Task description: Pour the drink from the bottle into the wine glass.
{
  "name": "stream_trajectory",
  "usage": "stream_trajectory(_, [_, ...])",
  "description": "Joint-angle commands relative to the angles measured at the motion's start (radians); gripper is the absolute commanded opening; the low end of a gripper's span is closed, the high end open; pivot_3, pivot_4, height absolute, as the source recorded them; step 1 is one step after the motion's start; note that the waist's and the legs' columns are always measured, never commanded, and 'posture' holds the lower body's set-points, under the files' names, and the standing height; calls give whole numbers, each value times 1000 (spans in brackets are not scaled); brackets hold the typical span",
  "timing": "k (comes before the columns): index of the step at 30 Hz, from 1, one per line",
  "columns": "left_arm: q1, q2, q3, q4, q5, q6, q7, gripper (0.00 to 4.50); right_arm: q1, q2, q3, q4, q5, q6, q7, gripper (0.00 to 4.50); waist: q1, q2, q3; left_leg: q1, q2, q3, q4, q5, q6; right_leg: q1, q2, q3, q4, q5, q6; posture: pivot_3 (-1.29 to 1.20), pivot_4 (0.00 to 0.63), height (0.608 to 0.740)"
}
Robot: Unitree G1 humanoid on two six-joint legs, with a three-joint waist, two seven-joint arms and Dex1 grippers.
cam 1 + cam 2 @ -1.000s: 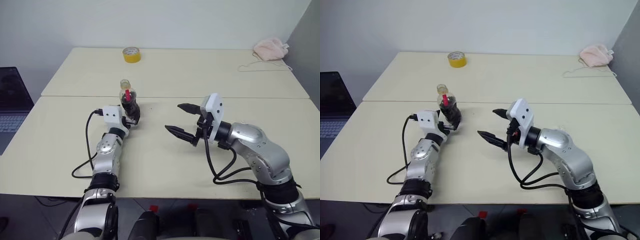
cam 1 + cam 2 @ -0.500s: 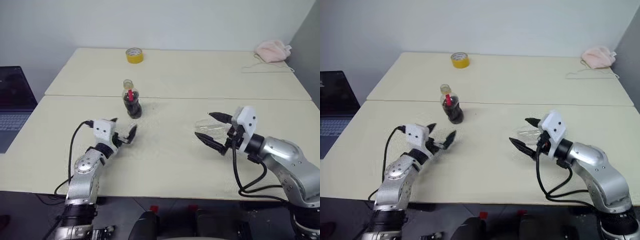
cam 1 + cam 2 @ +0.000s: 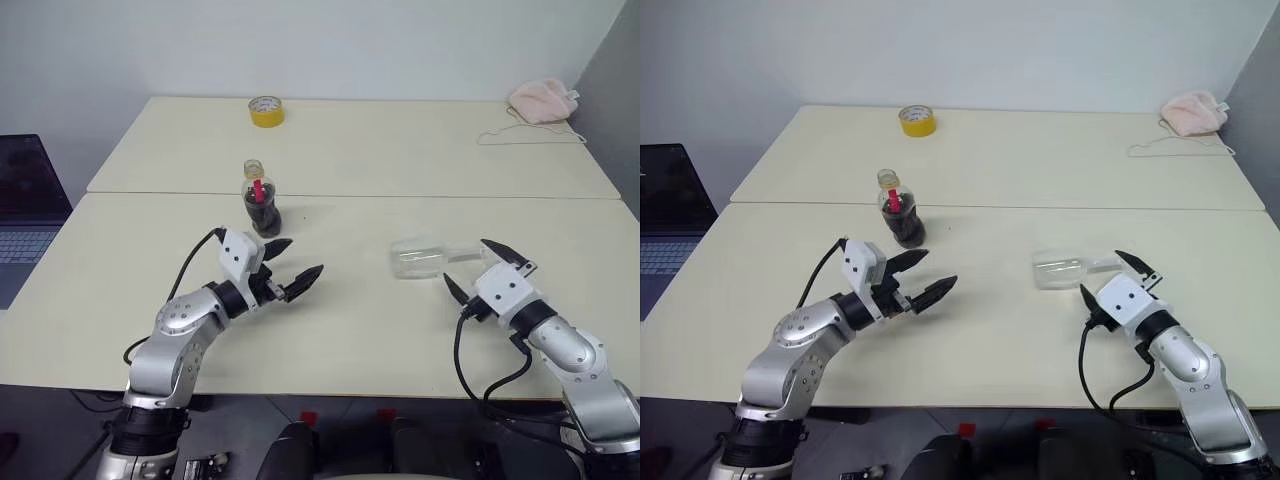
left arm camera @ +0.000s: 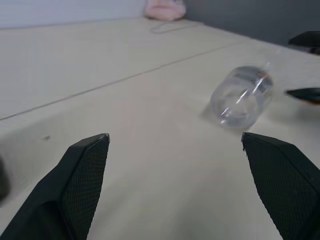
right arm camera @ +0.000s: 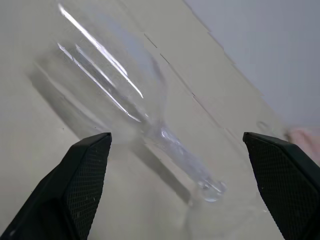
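Clear glass is lying on its side on the desk — the wine glass is tipped over, bowl toward the middle, stem running toward the right gripper. In the right wrist view the stem and foot are being framed between wide-spread jaws, nothing pinched. The left gripper is also being held with jaws spread and empty, just beside and in front of the bottle, not touching it. The bottle is standing upright near the seam between the two desk tops, dark drink filling its lower part; whether the cap is on cannot be told.

Step in hand, as judged: the glass is being approached for righting — pouring is not yet possible. Next move calls for the right jaws to be closed on the stem or lower bowl and the glass stood on its foot. Care is being demanded there: a round bowl is likely to roll away if nudged. Only then should the bottle be gripped by the left jaws.
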State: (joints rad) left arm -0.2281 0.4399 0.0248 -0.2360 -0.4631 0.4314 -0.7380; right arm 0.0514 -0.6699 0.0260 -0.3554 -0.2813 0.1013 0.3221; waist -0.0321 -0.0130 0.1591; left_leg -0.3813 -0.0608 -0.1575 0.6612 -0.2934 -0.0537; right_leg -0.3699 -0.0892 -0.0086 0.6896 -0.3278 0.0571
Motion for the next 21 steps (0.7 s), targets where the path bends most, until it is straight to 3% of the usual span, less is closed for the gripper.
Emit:
stream_trajectory(1, [-26, 16, -16, -34, -33, 34, -35, 4479, -25, -14, 18, 16, -120, -26, -42, 4500, -1, 0, 0, 0, 0, 0, 0, 0, 0, 0, 0, 0, 0, 0, 0, 0, 150, 740])
stream_trajectory(5, [-111, 0, -50, -24, -58, 77, -62, 4479, -98, -32, 90, 101, -265, 10, -27, 4500, 0, 0, 0, 0, 0, 1, 1, 0, 0, 0, 0, 0, 0, 0, 0, 0, 150, 740])
stream_trajectory(14, [-164, 86, -172, -13, 40, -12, -212, 4479, -202, -16, 112, 208, -352, 24, -40, 4500, 0, 0, 0, 0, 0, 3, 1, 0, 0, 1, 0, 1, -1, 0, 0, 0, 150, 740])
stream_trajectory(21, [-181, 61, -180, 44, 62, -57, -221, 4479, -249, 3, 124, 273, -383, 12, -69, 4500, 0, 0, 0, -1, 0, 4, 0, 0, 0, 0, 0, 1, -1, 0, 0, 0, 150, 740])
